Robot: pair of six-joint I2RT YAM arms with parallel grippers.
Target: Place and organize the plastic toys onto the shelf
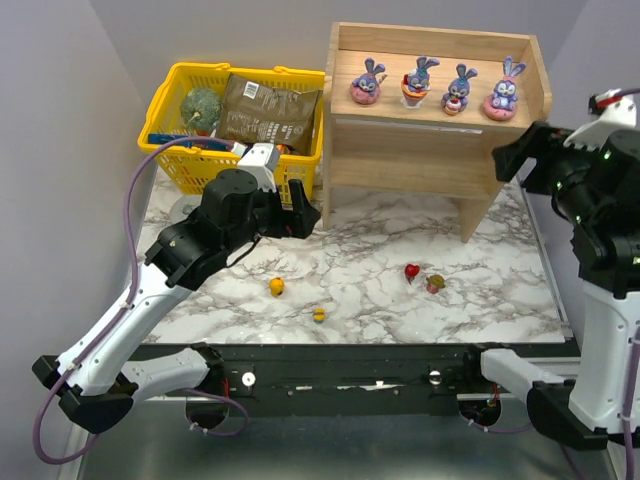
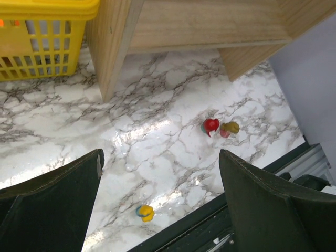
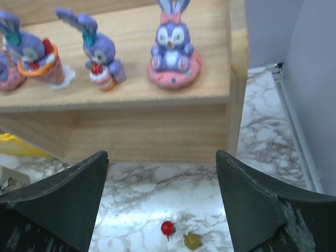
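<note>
From above, the four toys on the counter [image 1: 500, 295] are too small for their shapes to be told: the left yellow toy [image 1: 277, 286], the near yellow toy [image 1: 319, 314], the red toy [image 1: 411, 271] and the tan toy [image 1: 435, 284]. The left arm [image 1: 200, 240] hides part of the near wall of the yellow basket [image 1: 200, 68]. The right arm [image 1: 600, 190] is cut off by the right edge. In the right wrist view the leftmost bunny [image 1: 367, 82] is only a sliver at the left edge.

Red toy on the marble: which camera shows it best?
Left wrist: the red toy looks largest and unobstructed there, right beside the tan toy. Top external and right wrist show it only as a small red dot.
</note>
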